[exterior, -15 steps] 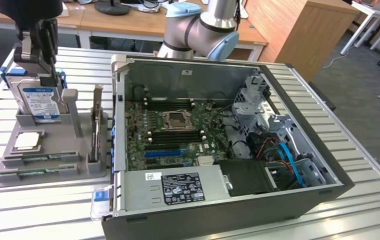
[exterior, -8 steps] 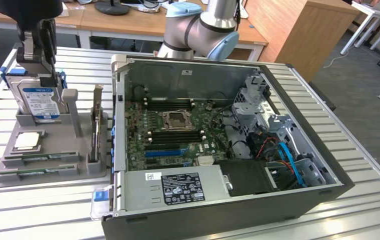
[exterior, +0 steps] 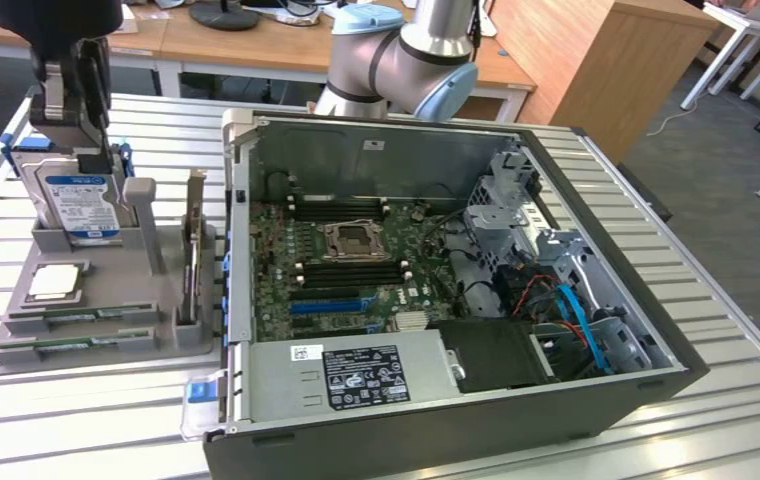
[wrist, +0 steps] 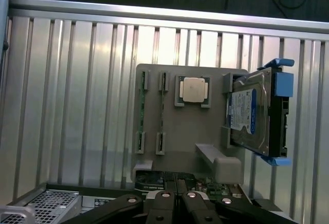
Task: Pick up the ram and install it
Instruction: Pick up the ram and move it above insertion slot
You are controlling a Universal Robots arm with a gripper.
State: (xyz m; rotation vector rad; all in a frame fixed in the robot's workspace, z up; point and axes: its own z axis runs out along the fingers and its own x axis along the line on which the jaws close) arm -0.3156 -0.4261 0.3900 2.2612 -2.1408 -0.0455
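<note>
A dark tool (exterior: 84,140) (wrist: 175,183) hangs over a grey plastic tray (exterior: 133,290) on a ridged metal desk (exterior: 73,430), its fingers pressed together with nothing between them; the ram (exterior: 87,317) (wrist: 162,112), a thin green stick, rests in a tray slot beside a second stick, near a square silver chip (exterior: 57,282) and an upright hard drive (exterior: 83,205); an open computer case (exterior: 353,445) sits at the exterior view's right.

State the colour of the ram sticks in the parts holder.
Green. The ram sticks show best in the exterior view, lying in the grey parts holder.
</note>
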